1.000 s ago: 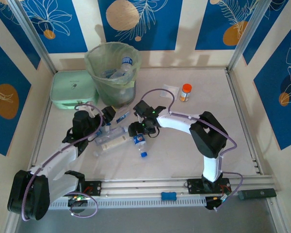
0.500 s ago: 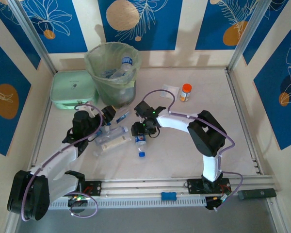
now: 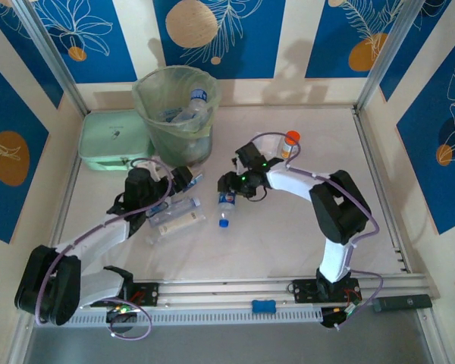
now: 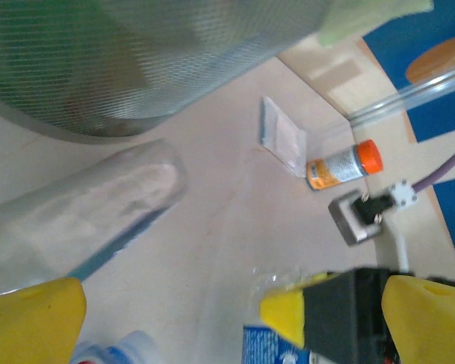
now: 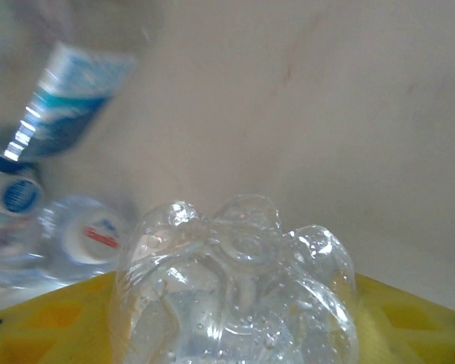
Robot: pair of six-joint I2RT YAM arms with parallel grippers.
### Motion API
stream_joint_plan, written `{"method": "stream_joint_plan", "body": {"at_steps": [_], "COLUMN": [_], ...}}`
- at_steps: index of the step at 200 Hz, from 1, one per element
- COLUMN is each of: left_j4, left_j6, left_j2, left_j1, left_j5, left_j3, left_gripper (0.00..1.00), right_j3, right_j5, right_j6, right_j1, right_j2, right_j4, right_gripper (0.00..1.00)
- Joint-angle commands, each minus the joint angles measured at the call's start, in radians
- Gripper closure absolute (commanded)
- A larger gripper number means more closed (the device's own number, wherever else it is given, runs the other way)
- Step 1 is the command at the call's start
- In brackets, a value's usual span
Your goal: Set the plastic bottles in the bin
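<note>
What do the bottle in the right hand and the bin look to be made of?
Bottle: clear glossy thin plastic, by its see-through lobed base. Bin: matt grey mesh, likely metal though maybe plastic; a fine woven grid shows on its wall. Liner: translucent pale green film.

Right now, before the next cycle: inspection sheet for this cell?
Surface: pale table, no spills seen.
Job's things: bin upright at back left, bottles inside; blue-capped bottle in the right gripper; loose bottles lying by the left arm.
Clutter: mint box beside the bin; orange-capped jar; clear flat container.
Grippers: left gripper open, empty, near the bin's base; right gripper shut on the blue-capped bottle.
Cables: purple cables along both arms, no snag seen.
Surroundings: blue patterned walls; nothing else seen.
</note>
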Motion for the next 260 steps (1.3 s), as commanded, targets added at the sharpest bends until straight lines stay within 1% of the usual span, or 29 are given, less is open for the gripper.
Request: {"method": "stream_joint_plan", "body": {"at_steps": [1, 38, 84, 107, 182, 203, 219, 247, 260], "left_j4": [0.024, 0.054, 0.108, 0.099, 0.104, 0.131, 0.148, 0.174, 0.18], "left_j6": [0.063, 0.127, 0.15, 0.162, 0.163, 0.148, 0.139, 0.125, 0.12], "left_j2": [0.036, 0.134, 0.241, 0.278, 0.361, 0.372, 0.376, 0.384, 0.389], "left_j1": [-0.057, -0.143, -0.211, -0.232, -0.277, -0.278, -0.277, -0.278, -0.278], "left_j5": [0.037, 0.099, 0.158, 0.166, 0.193, 0.193, 0.192, 0.204, 0.212], "left_j3": [0.073, 0.166, 0.255, 0.289, 0.351, 0.35, 0.349, 0.345, 0.345], "left_gripper": [0.0, 0.0, 0.0, 0.0, 0.0, 0.07, 0.14, 0.3, 0.36], "right_j3": [0.007, 0.065, 0.087, 0.072, 0.025, 0.015, 0.006, -0.004, -0.005], "right_j5": [-0.085, -0.136, -0.159, -0.179, -0.188, -0.188, -0.188, -0.193, -0.194], "right_j6": [0.027, -0.003, -0.028, -0.03, -0.026, -0.021, -0.016, -0.008, -0.006], "right_j1": [-0.048, -0.108, -0.121, -0.124, -0.132, -0.13, -0.13, -0.129, -0.127], "right_j2": [-0.079, -0.105, -0.134, -0.162, -0.247, -0.255, -0.258, -0.258, -0.26], "right_j4": [0.083, 0.105, 0.104, 0.104, 0.106, 0.112, 0.117, 0.121, 0.121], "right_gripper": [0.52, 0.52, 0.53, 0.53, 0.54, 0.54, 0.54, 0.54, 0.54]}}
